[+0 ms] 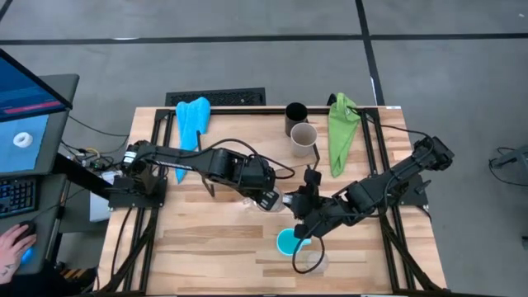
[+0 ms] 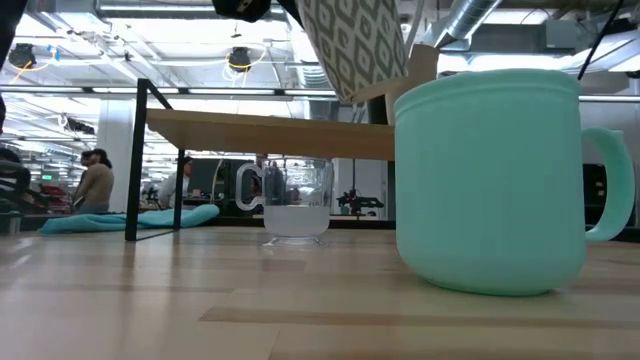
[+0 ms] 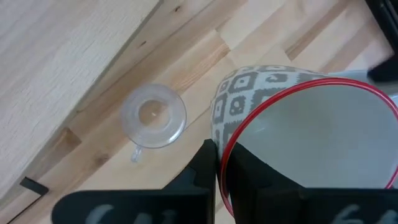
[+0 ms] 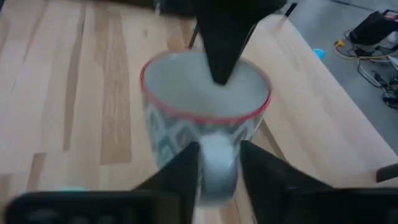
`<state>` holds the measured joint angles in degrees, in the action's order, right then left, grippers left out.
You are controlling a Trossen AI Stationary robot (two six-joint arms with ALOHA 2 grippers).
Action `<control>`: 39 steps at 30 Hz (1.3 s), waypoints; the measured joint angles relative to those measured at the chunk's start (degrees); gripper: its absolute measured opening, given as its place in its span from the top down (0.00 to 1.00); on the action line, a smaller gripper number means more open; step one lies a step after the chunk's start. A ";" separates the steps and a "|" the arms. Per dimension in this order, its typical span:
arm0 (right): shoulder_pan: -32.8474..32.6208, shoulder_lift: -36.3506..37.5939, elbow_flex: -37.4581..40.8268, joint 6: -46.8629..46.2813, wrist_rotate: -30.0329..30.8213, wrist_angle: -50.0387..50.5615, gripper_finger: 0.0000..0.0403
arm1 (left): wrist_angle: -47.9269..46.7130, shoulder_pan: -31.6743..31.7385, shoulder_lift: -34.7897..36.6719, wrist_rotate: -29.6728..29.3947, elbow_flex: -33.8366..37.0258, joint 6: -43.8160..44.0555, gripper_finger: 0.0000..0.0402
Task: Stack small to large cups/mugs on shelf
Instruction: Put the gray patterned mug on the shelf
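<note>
Near the centre of the high view, both arms met over the tabletop (image 1: pixel 214 247), where a patterned white mug (image 3: pixel 298 124) with a red rim hung in the air between them, its mouth upward and its long axis upright. The left gripper (image 3: pixel 216 163) was clamped shut on the mug's rim, one finger inside and one outside. The right gripper (image 4: pixel 219 163) faced it from the opposite side, its fingers parted either side of the mug's handle (image 4: pixel 217 162); I judged this a hand-over, the handle pointing toward the right arm.

The shelf (image 2: pixel 270 130) lay toward the frame's upper part, a black cup (image 1: pixel 296 114) and a beige-grey mug (image 1: pixel 304 137) standing there. A turquoise mug (image 2: pixel 495 185) stood lower centre, a clear glass (image 3: pixel 153 116) below the held mug.
</note>
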<state>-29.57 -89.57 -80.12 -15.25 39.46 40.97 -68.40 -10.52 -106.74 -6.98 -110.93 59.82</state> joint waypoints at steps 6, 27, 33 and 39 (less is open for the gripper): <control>0.02 0.05 -0.02 -1.19 0.09 -0.09 0.34 | -0.42 0.52 0.11 -1.14 0.04 -0.51 0.99; -14.17 0.08 -27.58 -19.39 -0.63 37.34 0.28 | -15.90 10.21 1.68 -4.00 -11.99 -1.08 0.99; -19.04 0.08 -30.98 -29.22 -0.66 46.98 0.28 | -16.18 17.81 1.64 -4.17 -13.68 -2.11 0.99; -23.02 0.05 -31.03 -34.42 -0.66 48.98 0.28 | -16.11 24.74 1.52 -3.27 -13.66 -2.13 0.99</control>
<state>-52.59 -89.52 -111.15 -49.67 38.81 89.95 -84.51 14.22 -105.22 -10.25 -124.60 57.68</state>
